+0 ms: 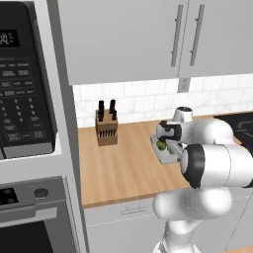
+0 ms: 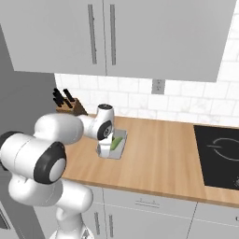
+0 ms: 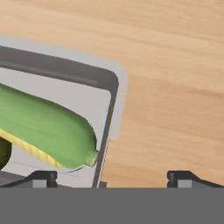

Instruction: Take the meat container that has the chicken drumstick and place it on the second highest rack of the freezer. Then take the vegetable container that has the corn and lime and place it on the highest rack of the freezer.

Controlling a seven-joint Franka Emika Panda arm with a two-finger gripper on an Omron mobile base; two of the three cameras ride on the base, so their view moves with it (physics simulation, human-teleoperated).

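**Pincer wide open above the corn tray's rim**

The pincer [image 3: 112,177] hangs low over the vegetable container [image 3: 114,83], a grey tray near the middle of the wooden tabletop [image 2: 163,144]. Its fingertips [image 3: 41,178] stand spread wide apart with nothing between them; one tip sits over the tray's inside, the other over bare wood beyond the rim. The corn [image 3: 43,127], green-husked with a yellow kernel strip, lies lengthwise in the tray, and the dark lime [image 3: 3,153] touches its underside. A knife block [image 1: 106,126] stands toward the tabletop's back edge, by the tiled wall.
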